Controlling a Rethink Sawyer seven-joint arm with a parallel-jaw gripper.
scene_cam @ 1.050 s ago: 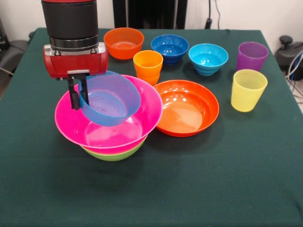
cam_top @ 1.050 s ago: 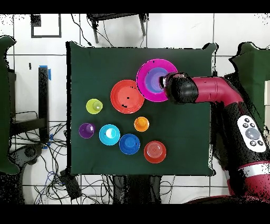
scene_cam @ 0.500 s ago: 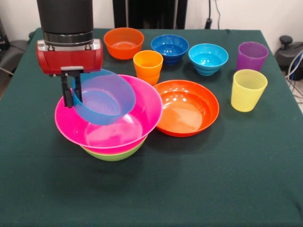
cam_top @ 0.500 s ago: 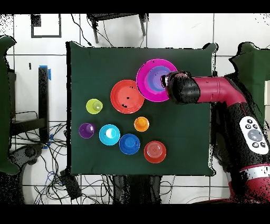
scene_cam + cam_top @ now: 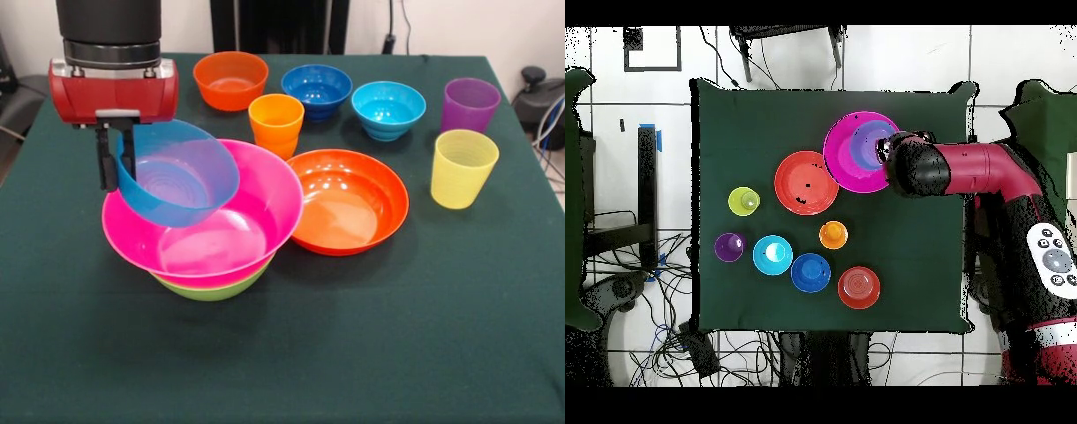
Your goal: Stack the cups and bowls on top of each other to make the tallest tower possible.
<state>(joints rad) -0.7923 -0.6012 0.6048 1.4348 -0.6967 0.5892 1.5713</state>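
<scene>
A tilted blue bowl (image 5: pixel 177 175) is being held by its rim in the closed jaws of the gripper (image 5: pixel 116 163), above the pink bowl (image 5: pixel 225 243).

Dark green tablecloth (image 5: pixel 371 336), tangled cables (image 5: pixel 715 350) on a white tiled floor (image 5: pixel 905 50).

A desk (image 5: pixel 371 353) covered in dark green cloth carried everything. Resting directly on it: a lime green bowl (image 5: pixel 212 288) near the front-view left; a shallow orange bowl (image 5: pixel 348 201) just beside it at centre; an orange cup (image 5: pixel 275 124) behind these. Along the far edge sat a small orange bowl (image 5: pixel 231 80), a dark blue bowl (image 5: pixel 316 90) and a cyan bowl (image 5: pixel 388 109). At the right stood a purple cup (image 5: pixel 470 104) and, nearer the camera, a yellow cup (image 5: pixel 463 168).
</scene>
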